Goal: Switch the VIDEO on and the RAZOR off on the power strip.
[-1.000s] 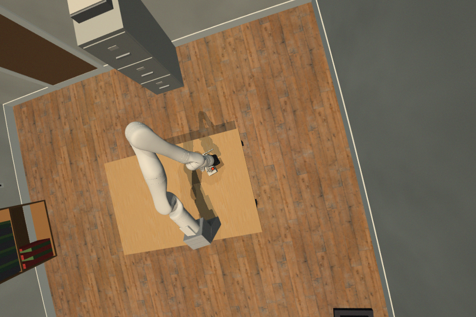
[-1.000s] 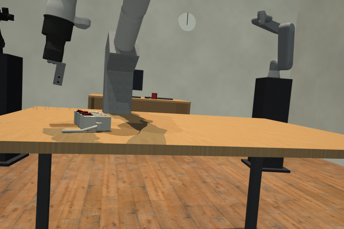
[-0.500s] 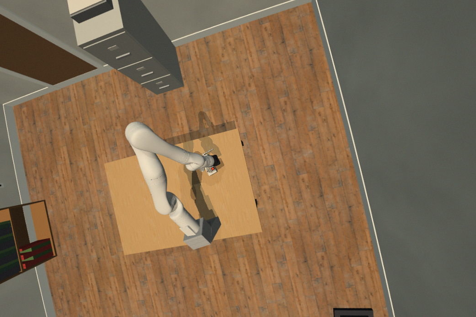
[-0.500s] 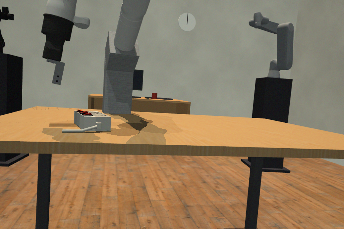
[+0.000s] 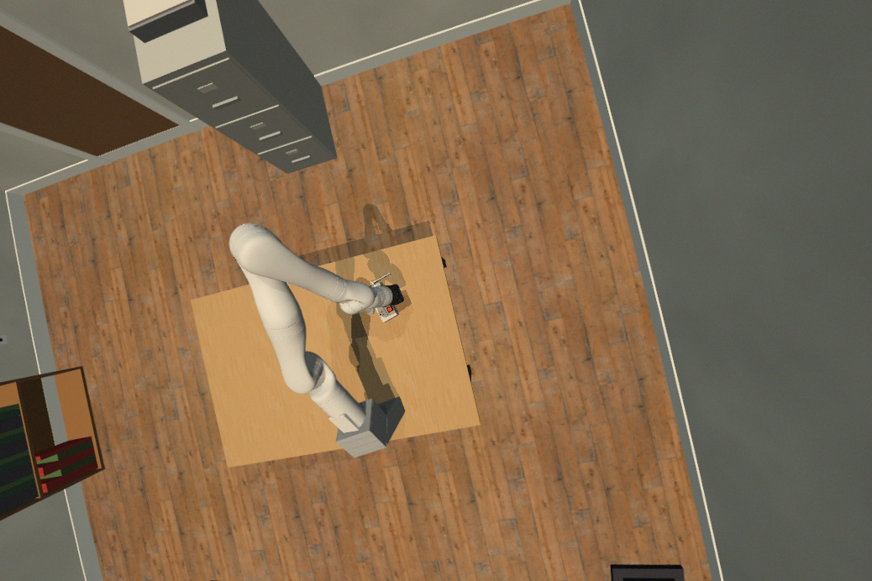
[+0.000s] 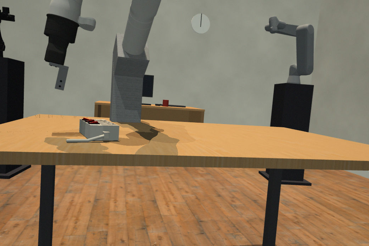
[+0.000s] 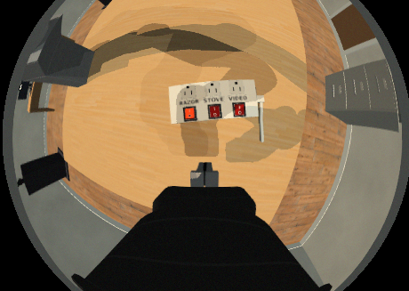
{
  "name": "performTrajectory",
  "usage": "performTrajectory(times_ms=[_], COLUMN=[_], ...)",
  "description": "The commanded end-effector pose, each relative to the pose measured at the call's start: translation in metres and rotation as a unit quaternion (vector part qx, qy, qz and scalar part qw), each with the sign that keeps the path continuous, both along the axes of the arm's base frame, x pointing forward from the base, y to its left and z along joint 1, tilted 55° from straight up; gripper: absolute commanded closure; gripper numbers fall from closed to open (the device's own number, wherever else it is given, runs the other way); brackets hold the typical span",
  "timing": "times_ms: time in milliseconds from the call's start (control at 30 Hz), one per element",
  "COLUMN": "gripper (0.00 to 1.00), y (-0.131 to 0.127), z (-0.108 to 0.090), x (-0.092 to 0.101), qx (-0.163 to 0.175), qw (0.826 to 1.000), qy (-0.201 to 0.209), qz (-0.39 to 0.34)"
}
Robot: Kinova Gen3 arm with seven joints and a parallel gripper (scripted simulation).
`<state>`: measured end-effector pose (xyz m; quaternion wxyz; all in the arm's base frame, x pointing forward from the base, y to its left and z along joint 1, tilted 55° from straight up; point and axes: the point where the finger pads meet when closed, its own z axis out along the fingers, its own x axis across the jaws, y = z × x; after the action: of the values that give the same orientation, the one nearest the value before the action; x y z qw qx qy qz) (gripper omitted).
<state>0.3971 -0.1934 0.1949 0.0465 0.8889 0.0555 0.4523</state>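
A white power strip (image 5: 387,316) (image 6: 111,132) (image 7: 173,103) lies flat on the table (image 5: 265,383) (image 6: 219,142) (image 7: 111,139), switches up. In the wrist view the RAZOR switch (image 7: 189,113) at the left glows bright orange, so it is lit. The STOVE switch (image 7: 214,111) in the middle and the VIDEO switch (image 7: 239,109) at the right are dark red and unlit. My gripper (image 6: 59,88) (image 7: 204,170) is shut and empty. It hangs well above the table, clear of the strip, and in the wrist view it shows below the strip's switch side.
A white cord (image 6: 83,140) (image 7: 261,123) sticks out from the strip's VIDEO end and bends along the table. My arm's grey base (image 5: 369,435) (image 6: 126,86) stands at the table's edge. A grey filing cabinet (image 5: 245,89) (image 7: 364,94) stands beyond the table.
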Motion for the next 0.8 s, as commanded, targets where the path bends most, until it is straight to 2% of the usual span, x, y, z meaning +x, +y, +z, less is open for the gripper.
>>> performTrajectory(times_ms=[0, 767], gripper=[1.0, 1.0], y=[-0.0013, -0.0051], z=[-0.001, -0.0015], x=[-0.0027, -0.0054], qx=[0.012, 0.027], qw=[1.0, 0.999], qy=[-0.001, -0.003], qz=[-0.012, -0.033])
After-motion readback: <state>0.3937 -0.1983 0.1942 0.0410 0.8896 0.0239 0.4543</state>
